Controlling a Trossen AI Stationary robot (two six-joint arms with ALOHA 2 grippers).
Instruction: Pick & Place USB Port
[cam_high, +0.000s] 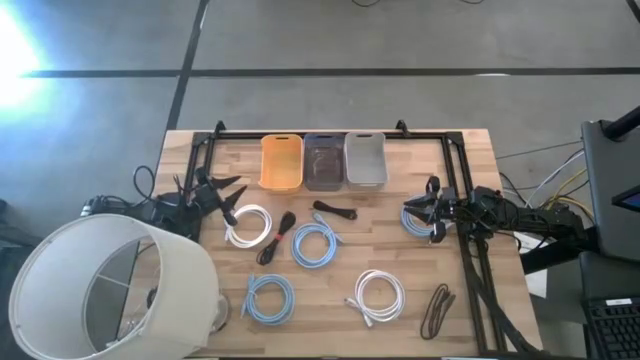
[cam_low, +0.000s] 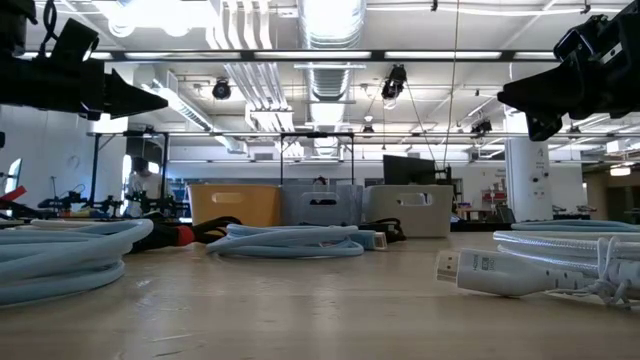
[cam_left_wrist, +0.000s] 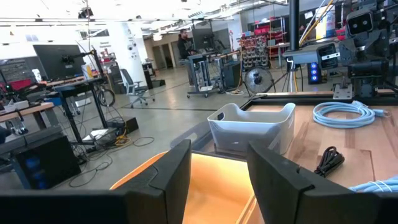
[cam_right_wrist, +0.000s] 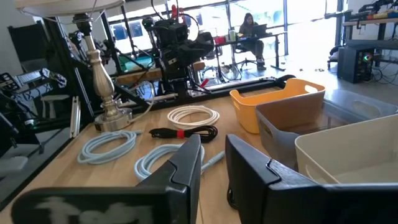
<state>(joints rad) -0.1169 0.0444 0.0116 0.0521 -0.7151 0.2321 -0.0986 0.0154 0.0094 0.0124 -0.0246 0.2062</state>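
- Since neither gripper carries anything, I judge the step in hand to be the approach: no cable is picked yet and the pick-and-place is barely begun.
- Far left: left gripper (cam_high: 232, 202) hangs above the table edge, just beside the white coil (cam_high: 248, 225). Its fingers are spread and empty, pointing toward the orange bin (cam_high: 281, 162).
- Middle: short black cable (cam_high: 335, 210) lies in front of the bins, well apart from both grippers. It is my best guess for the USB lead, but the plugs are too small to tell.
- Right: right gripper (cam_high: 420, 214) hovers over a blue coil (cam_high: 411, 226). Its fingers are only narrowly parted, with nothing between them.
- Next move calls for confirming which cable is the right one, descending onto a strand and closing on it.
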